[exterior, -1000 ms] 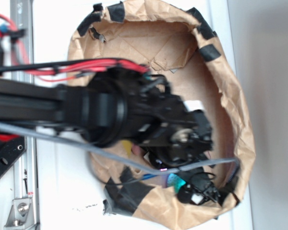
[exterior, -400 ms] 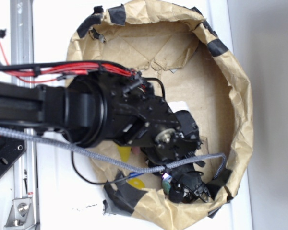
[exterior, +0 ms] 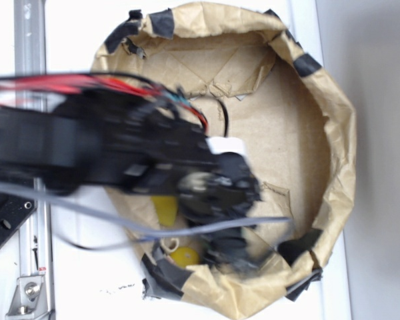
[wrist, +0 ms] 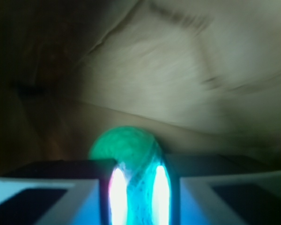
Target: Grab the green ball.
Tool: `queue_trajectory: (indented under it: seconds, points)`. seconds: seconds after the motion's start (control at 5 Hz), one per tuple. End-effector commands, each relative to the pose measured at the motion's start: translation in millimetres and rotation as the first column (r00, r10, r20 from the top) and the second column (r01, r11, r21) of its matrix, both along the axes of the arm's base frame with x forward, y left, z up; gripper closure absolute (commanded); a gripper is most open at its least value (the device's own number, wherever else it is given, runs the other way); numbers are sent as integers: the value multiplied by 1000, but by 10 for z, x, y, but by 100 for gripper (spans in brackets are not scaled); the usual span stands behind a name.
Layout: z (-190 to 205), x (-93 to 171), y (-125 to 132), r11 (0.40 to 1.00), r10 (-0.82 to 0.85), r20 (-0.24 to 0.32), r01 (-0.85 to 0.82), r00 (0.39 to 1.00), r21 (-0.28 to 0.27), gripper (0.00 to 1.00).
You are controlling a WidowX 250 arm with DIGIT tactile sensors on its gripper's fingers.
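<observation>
The green ball (wrist: 124, 145) shows in the wrist view, mint green and textured, squeezed between my two fingers and lit by glare on both sides. My gripper (wrist: 136, 187) is shut on it, with brown paper behind. In the exterior view the black arm is motion-blurred across the left half. There my gripper (exterior: 232, 257) hangs near the lower rim of the paper enclosure, and the green ball is hidden under it.
A crumpled brown paper wall (exterior: 337, 140) patched with black tape (exterior: 307, 65) rings the cardboard floor (exterior: 280, 140). A small yellow ball (exterior: 185, 255) and another yellow object (exterior: 163, 208) lie by the lower-left wall. A metal rail (exterior: 28, 40) runs down the left.
The arm has swung left, blurring, and the gripper has shifted left along the lower wall. The yellow ball and yellow object are now more uncovered.
</observation>
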State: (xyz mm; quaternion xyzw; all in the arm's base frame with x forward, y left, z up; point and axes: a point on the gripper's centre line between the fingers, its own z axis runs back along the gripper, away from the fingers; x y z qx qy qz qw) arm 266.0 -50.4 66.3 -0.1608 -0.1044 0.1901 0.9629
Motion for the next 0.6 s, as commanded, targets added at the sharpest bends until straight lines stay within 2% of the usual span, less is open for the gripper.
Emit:
queue_trajectory:
  seconds: [0.0,0.2,0.4]
  points:
    - [1224,-12,815,965,-217,288,160,933,207,100]
    - [1156,21,810,921,-306,217,230,927,314,100]
    - [1071,11,788,903,-295,200,203,934,380,100]
